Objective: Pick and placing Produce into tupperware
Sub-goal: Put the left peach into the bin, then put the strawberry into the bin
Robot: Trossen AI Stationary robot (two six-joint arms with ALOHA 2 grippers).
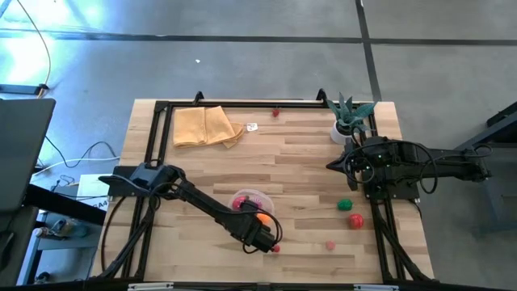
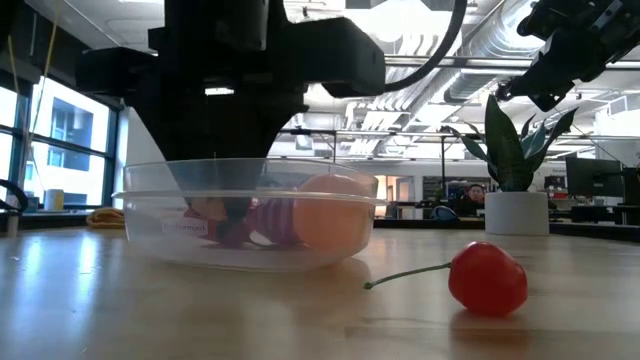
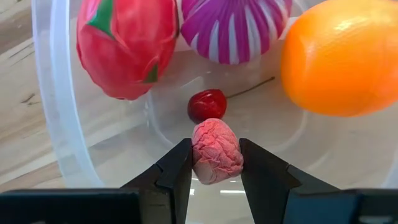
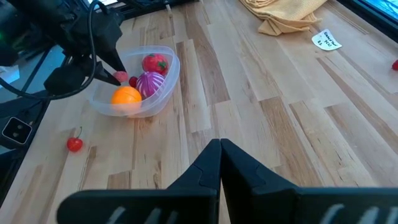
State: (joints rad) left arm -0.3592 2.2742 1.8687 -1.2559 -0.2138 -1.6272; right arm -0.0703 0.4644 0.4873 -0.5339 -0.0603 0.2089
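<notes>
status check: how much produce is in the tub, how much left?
Done: orange, red dragon fruit, purple striped piece and small cherry sit in the tub.
In hand: left tool grips a pink wrinkled piece over the tub.
Left: stemmed cherry beside the tub, several pieces across the table. Right tool is shut, empty.

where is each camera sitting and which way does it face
High: overhead, straight down on table, both arms.
Low: table height, level across past tub and cherry; dark arm above.
Left wrist: on left arm, into tub; left hand pinches pink fruit.
Right wrist: on right arm, across table; right hand shut.
Shared: the orange appears in both wrist views.
</notes>
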